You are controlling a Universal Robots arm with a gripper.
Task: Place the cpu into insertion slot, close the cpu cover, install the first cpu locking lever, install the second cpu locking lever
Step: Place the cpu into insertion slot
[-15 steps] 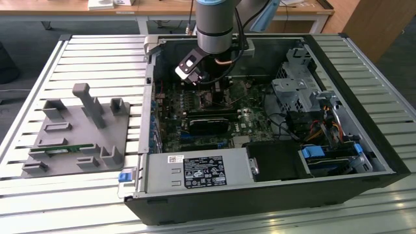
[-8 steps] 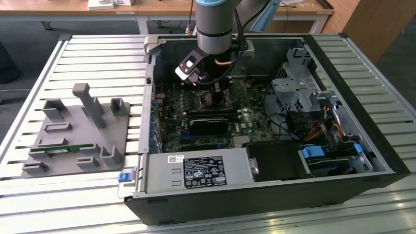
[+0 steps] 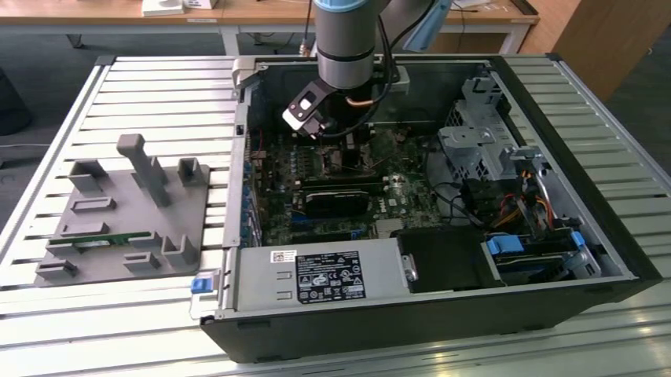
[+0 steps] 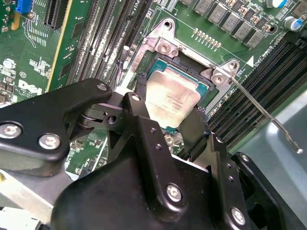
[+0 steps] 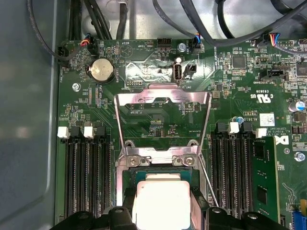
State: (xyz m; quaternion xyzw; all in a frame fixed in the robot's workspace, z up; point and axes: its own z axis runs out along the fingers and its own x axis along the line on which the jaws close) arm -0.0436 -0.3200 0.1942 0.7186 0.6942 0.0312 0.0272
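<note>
Claw (image 4: 168,106) fingers pinch the cpu (image 5: 160,201) by two opposite edges, holding it level at the slot (image 4: 205,87); whether it is seated cannot be told. Cover (image 5: 163,98) stands swung open beyond the slot. Lever (image 4: 264,112) angles up beside it. Green board (image 5: 96,110) surrounds all.

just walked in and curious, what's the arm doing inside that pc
The arm reaches into the open computer case with its end effector right at the cpu, which lies at the insertion slot. The cpu cover stands flipped open and a thin locking lever sticks out unlatched, so nothing is closed up yet.
</note>
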